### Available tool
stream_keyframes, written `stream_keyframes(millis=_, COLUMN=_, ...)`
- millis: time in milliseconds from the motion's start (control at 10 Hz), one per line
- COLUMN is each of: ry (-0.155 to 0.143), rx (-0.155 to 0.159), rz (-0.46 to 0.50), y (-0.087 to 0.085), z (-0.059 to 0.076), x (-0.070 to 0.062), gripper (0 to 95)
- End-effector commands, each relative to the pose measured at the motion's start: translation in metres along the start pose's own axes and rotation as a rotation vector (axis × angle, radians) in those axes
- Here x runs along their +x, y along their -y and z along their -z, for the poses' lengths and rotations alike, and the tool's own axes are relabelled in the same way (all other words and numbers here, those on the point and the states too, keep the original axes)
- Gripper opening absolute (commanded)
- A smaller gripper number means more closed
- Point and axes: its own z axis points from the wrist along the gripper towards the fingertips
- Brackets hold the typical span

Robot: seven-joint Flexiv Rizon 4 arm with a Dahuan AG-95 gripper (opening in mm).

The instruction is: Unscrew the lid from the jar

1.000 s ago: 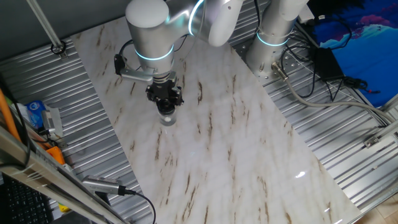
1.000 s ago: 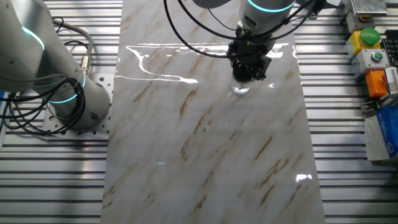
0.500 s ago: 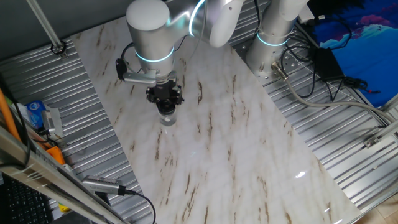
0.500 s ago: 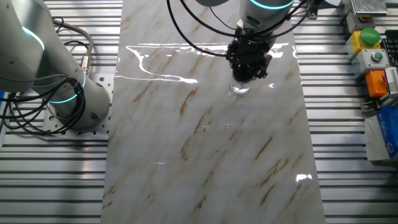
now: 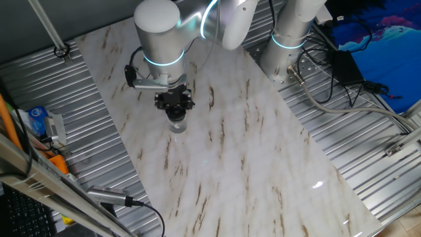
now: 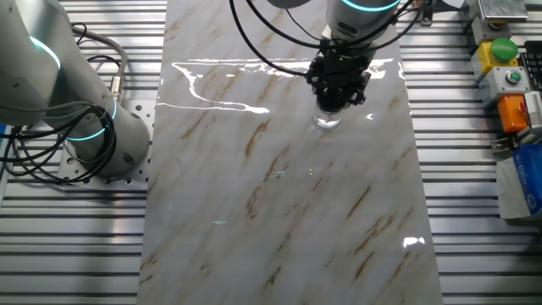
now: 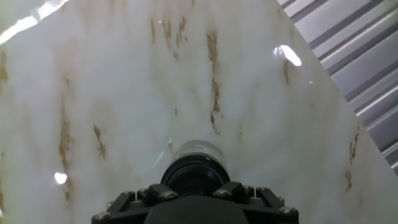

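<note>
**Marble-patterned counter set on ribbed metal base**

A white counter (image 5: 250,151) with brown veining lies across a base of ribbed aluminium rails (image 6: 474,254). Overhead light glares in bright streaks on its glossy surface (image 6: 212,72). Black cables (image 5: 342,85) trail beside it, near a blue cloth (image 5: 388,33). A box with a green button (image 6: 501,52) sits at one edge.

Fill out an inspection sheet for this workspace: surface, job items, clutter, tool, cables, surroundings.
Surface: marble-patterned board with glare streaks, lying on ribbed metal.
Jar: clear, upright on the board under the tool.
Lid: black, on the jar.
Clutter: nothing seen on the board.
Tool: straight above the jar, around the lid; grip cannot be confirmed.
Cables: black loops by the second arm base; more beside the other base.
Surroundings: button box, blue packet, orange item.
</note>
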Motion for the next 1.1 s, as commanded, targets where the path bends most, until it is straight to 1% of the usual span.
stream_keyframes(millis=100, ry=-0.001, rx=0.006, rz=0.088, y=0.0006, z=-0.0011, x=0.0006, gripper=0.0)
stream_keyframes(millis=200, ry=-0.002, rx=0.007, rz=0.135, y=0.0006, z=-0.0011, x=0.0006, gripper=0.0)
stream_keyframes(millis=900, ry=-0.018, rx=0.022, rz=0.265, y=-0.0007, z=0.0005, x=0.0024, gripper=0.0)
stream_keyframes(millis=1100, ry=-0.021, rx=0.032, rz=0.3, y=-0.0008, z=0.0007, x=0.0025, gripper=0.0)
